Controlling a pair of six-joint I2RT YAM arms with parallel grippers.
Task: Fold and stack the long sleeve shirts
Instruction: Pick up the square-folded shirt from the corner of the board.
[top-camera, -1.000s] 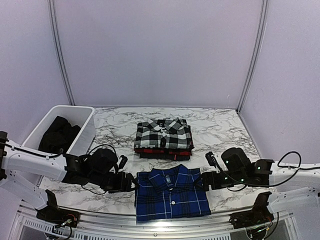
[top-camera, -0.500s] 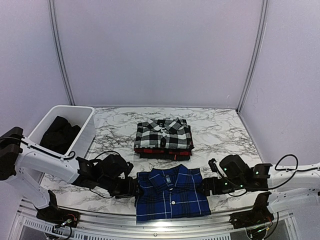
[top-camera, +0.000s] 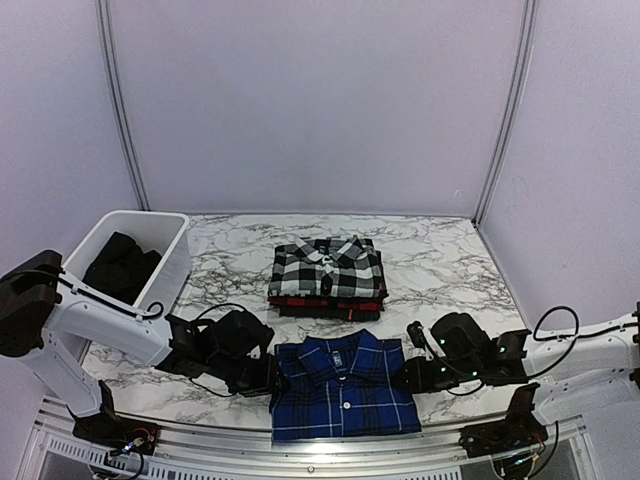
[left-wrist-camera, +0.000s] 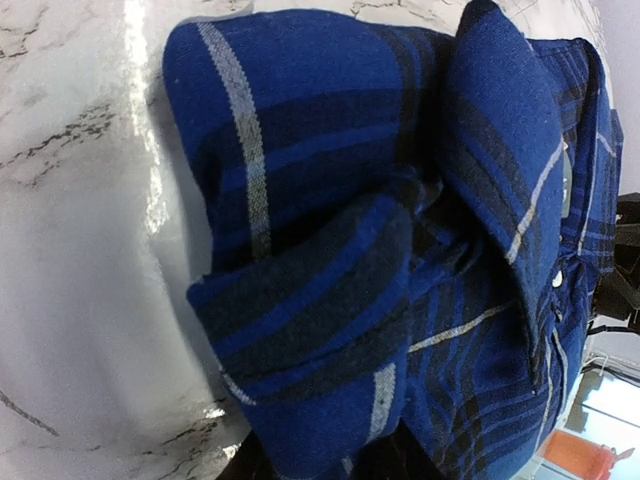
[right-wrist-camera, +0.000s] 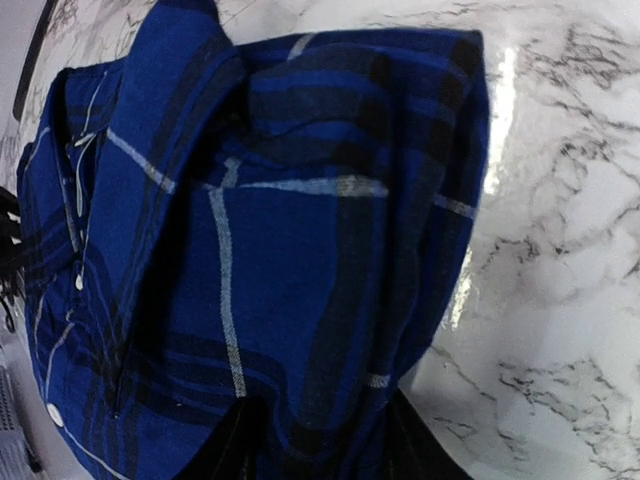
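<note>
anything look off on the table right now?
Nothing stands out. The blue shirt lies folded at the near edge, with the left gripper and right gripper at its sides, where its edges bunch slightly. The black-and-white shirt sits squarely on the red one.
</note>
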